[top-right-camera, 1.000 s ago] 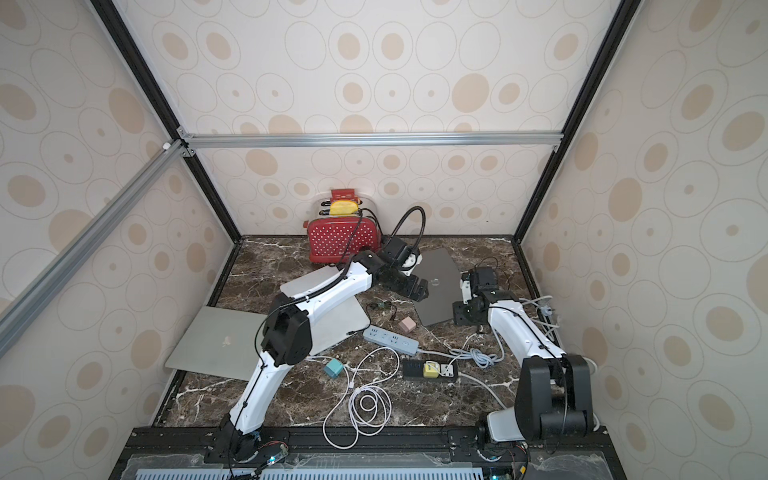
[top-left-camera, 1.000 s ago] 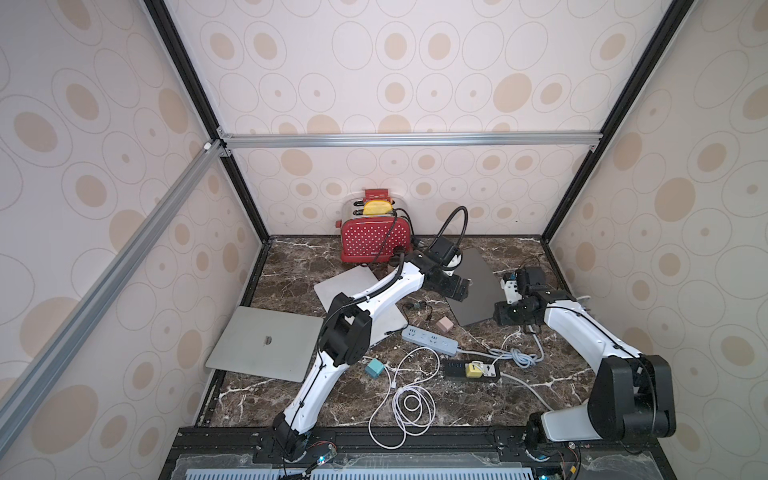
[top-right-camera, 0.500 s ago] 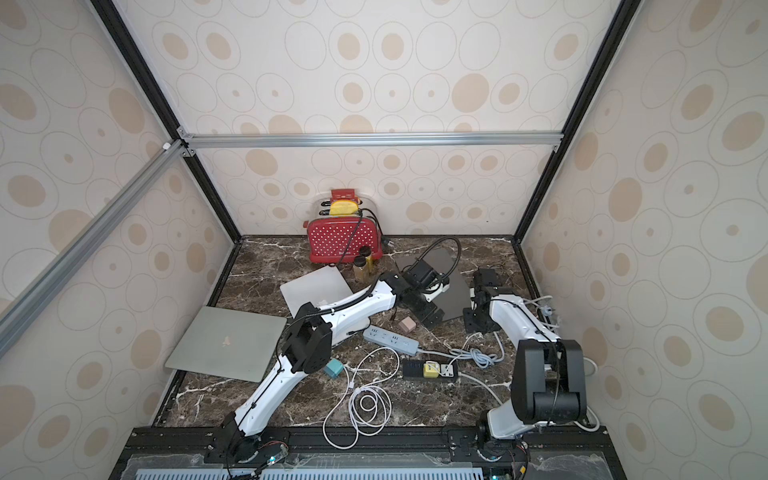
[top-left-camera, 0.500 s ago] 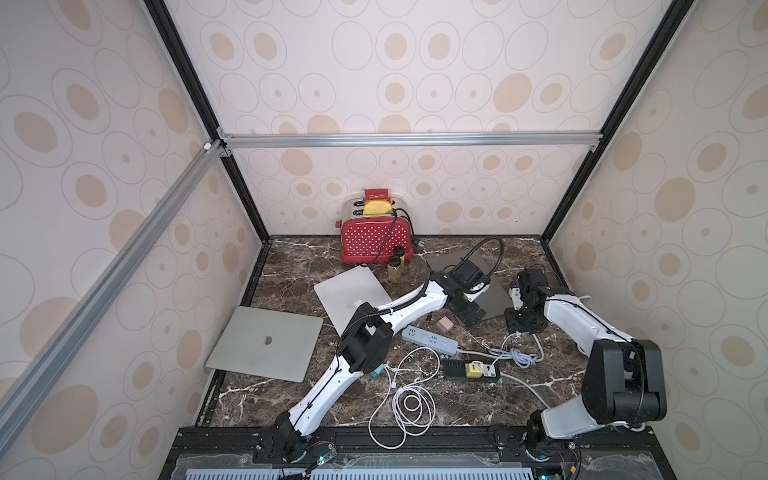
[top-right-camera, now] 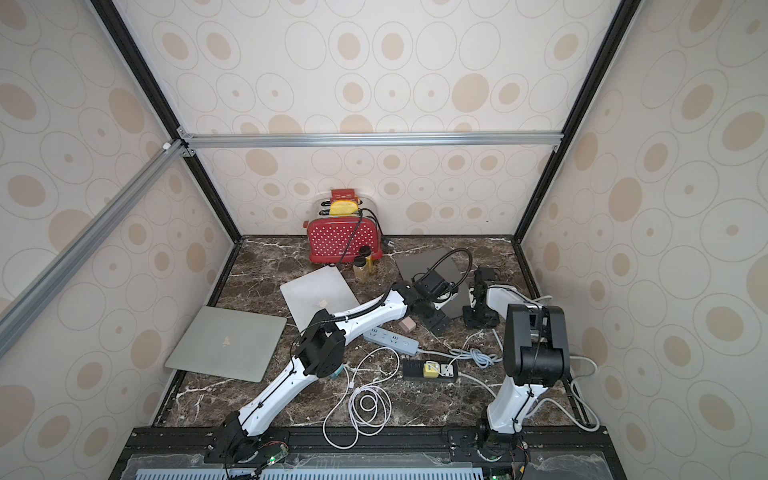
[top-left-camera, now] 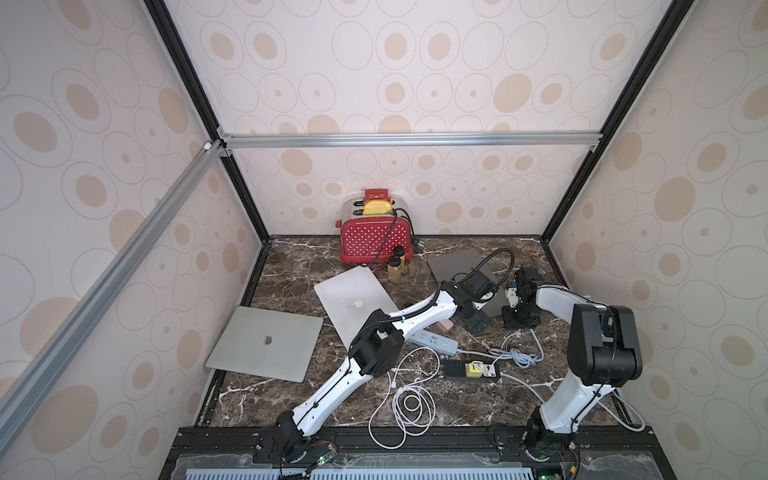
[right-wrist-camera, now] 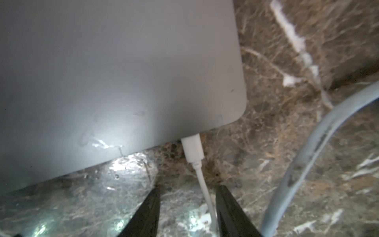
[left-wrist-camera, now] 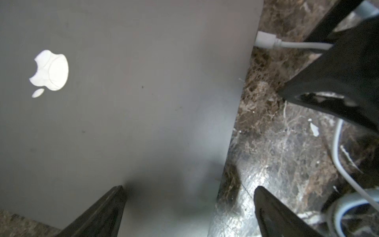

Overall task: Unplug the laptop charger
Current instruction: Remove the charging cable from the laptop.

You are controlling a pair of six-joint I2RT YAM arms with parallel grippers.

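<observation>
A dark grey laptop (top-left-camera: pixel 453 262) (top-right-camera: pixel 419 262) lies closed at the back right of the marble table. A white charger plug (right-wrist-camera: pixel 192 148) (left-wrist-camera: pixel 265 40) sits in its edge near a corner, and its thin white cable (right-wrist-camera: pixel 205 188) leads away. My right gripper (right-wrist-camera: pixel 189 188) (top-left-camera: pixel 517 320) is down at the table beside that edge, open. The cable runs between its fingers, close to one, and the plug lies just ahead of the tips. My left gripper (left-wrist-camera: pixel 189 188) (top-left-camera: pixel 473 322) is wide open, straddling the laptop's (left-wrist-camera: pixel 143 92) edge with one finger over the lid.
A red toaster (top-left-camera: pixel 376 245) and two small bottles (top-left-camera: pixel 397 268) stand at the back. Two silver laptops (top-left-camera: pixel 266 343) (top-left-camera: pixel 353 299) lie to the left. A white power strip (top-left-camera: pixel 432 343), a black strip (top-left-camera: pixel 469 370), a pink block (top-left-camera: pixel 444 326), a thick grey cable (right-wrist-camera: pixel 307 164) and coiled white cable (top-left-camera: pixel 409 401) crowd the front.
My left arm has swung from the back centre to the right and down onto the dark laptop's near corner. The right gripper has dropped a little closer along the laptop's edge.
</observation>
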